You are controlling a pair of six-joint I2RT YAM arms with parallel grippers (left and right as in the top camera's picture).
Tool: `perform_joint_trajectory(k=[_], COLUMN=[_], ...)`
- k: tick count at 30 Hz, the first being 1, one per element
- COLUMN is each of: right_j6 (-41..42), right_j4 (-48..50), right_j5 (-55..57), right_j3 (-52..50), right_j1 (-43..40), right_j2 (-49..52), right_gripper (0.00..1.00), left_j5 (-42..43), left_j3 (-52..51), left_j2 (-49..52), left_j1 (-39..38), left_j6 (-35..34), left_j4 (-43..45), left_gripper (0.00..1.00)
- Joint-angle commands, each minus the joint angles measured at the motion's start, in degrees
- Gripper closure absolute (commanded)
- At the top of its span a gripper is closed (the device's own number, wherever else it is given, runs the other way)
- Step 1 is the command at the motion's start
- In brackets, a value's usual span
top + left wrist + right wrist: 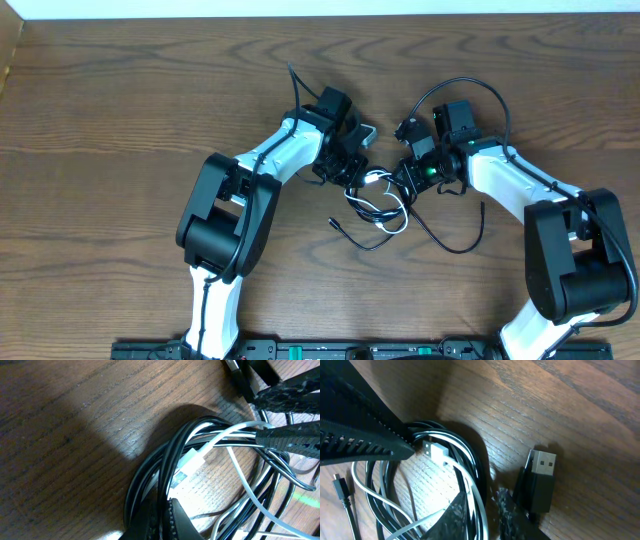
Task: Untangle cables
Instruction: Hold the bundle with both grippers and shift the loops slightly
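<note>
Black cable [144, 469] and white cable [199, 456] tangled on table [120, 100], left claw [348, 170] shut against coil, right claw [408, 176] narrowly parted opposite

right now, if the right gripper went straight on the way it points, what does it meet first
Probably the thin white cable crossing just ahead of the right gripper, among thin black cable loops; depth unclear.

Wooden table [120, 120] bears tangled cables [378, 205] (black, white).
</note>
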Motion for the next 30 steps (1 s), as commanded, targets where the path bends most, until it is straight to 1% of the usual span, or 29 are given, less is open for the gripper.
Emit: perform_joint_trajectory(k=[1,10,12,14,15,23,30], right_j6=[-1.09,-1.73,-1.68,-1.51,-1.36,4.94,13.97], right_j4=[-0.09,0.37,0.76,1.09,1.09,2.25,4.81], right_j5=[0.07,1.11,1.14,1.14,1.38,2.19,2.49], right_j3=[-0.24,-0.7,-0.7,-0.7,-0.72,-0.11,-0.04], right_j1=[0.28,0.28,0.28,0.28,0.28,-0.26,-2.4], right_j2=[0.55,1.64,2.16,2.43,2.43,1.7,0.42], right_gripper=[0.83,0.85,0.91,0.98,0.99,0.99,0.99], left_j5=[-0.76,-0.76,-0.76,-0.83,-0.98,-1.86,-1.84], left_j3=[-1.29,-1.29,-1.29,-1.29,-1.29,-1.29,-1.29], left_j2=[2.12,2.12,2.12,2.12,2.12,2.12,2.12], left_j1=[-0.09,-0.09,-0.09,-0.09,-0.07,1.16,3.65], left_j6=[0.79,0.79,0.79,0.79,0.79,0.76,0.74], left_j4=[-0.04,-0.13,-0.13,-0.2,-0.17,-0.31,-1.77], left_gripper=[0.93,0.92,0.93,0.92,0.92,0.92,0.92])
